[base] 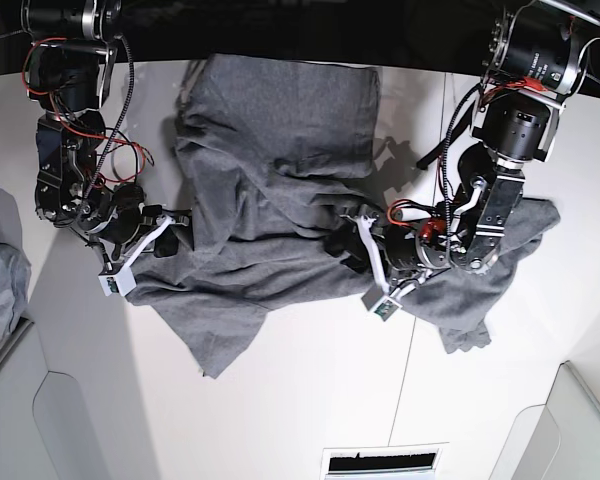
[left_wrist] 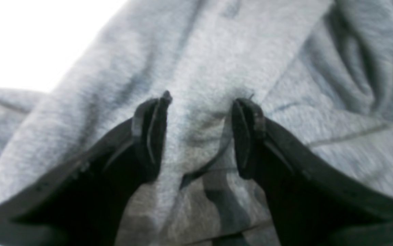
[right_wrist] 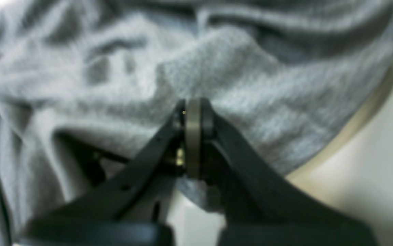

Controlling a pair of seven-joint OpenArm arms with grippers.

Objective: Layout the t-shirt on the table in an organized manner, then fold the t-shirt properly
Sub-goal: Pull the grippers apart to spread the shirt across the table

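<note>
The grey t-shirt (base: 270, 150) lies crumpled across the white table (base: 300, 400), with one part trailing to the right under the left arm. My left gripper (base: 340, 243) is open at the shirt's middle. In the left wrist view, its fingers (left_wrist: 150, 130) stand apart with a ridge of shirt fabric (left_wrist: 200, 61) between them. My right gripper (base: 175, 230) is at the shirt's left edge. In the right wrist view it (right_wrist: 193, 106) is shut, with shirt fabric (right_wrist: 237, 78) bunched at its tips and a bit of cloth hanging below them.
Another grey cloth (base: 0, 270) lies at the table's left edge. A thin dark seam (base: 410, 370) runs down the table. A vent grille (base: 380, 462) sits at the front edge. Grey panels stand at both front corners.
</note>
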